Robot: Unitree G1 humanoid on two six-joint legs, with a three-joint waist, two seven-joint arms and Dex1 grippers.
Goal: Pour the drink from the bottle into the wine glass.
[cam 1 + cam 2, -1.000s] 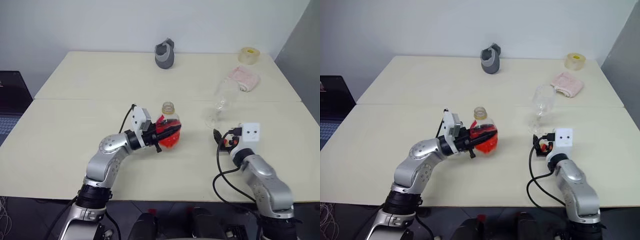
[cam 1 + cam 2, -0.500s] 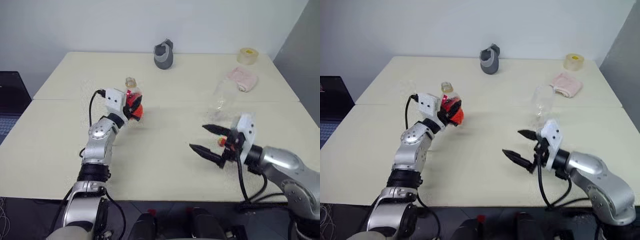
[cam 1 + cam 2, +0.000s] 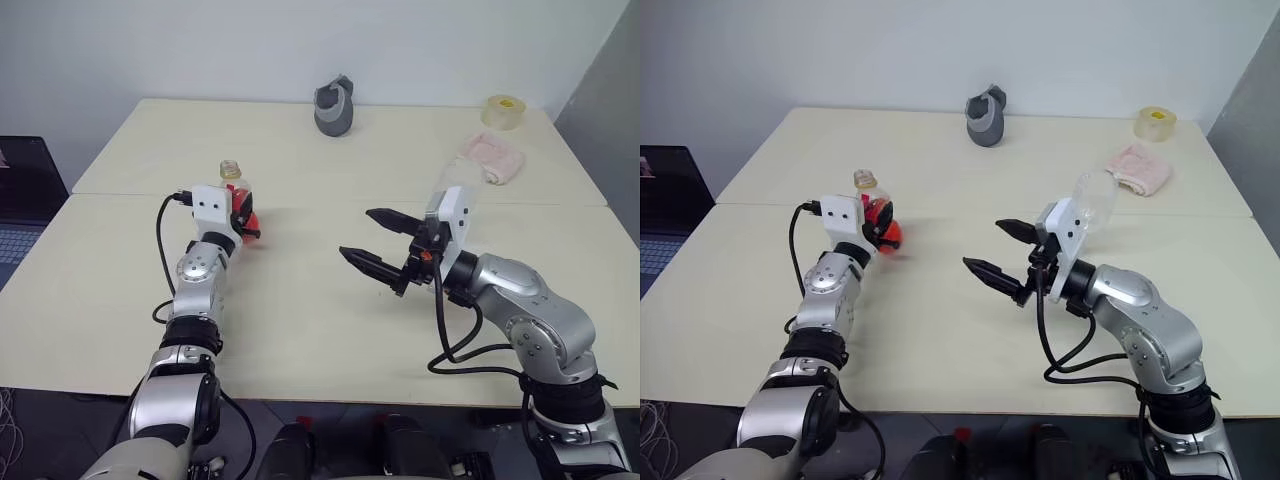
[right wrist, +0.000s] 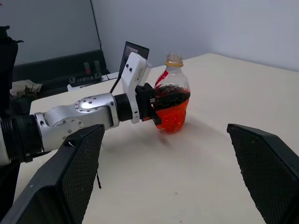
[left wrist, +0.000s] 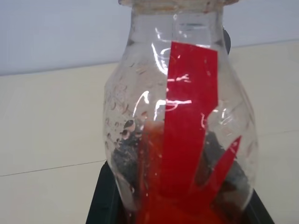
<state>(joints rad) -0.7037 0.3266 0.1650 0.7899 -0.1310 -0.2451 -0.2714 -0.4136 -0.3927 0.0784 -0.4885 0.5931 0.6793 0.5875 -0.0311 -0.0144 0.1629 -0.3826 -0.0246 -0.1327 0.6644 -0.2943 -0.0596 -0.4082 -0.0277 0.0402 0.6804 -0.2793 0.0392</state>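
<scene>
One bottle [image 3: 236, 200], one wine glass [image 3: 1092, 204], one grey cup [image 3: 333, 107], one tape roll [image 3: 501, 111], one pink cloth [image 3: 491, 159].

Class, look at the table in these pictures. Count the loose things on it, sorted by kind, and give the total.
Bottle: 1
Wine glass: 1
Grey cup: 1
Pink cloth: 1
Roll of tape: 1
Total: 5

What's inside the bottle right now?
Red-orange drink fills the lower part of the bottle; the upper part looks empty. The left gripper covers part of the liquid line.
</scene>
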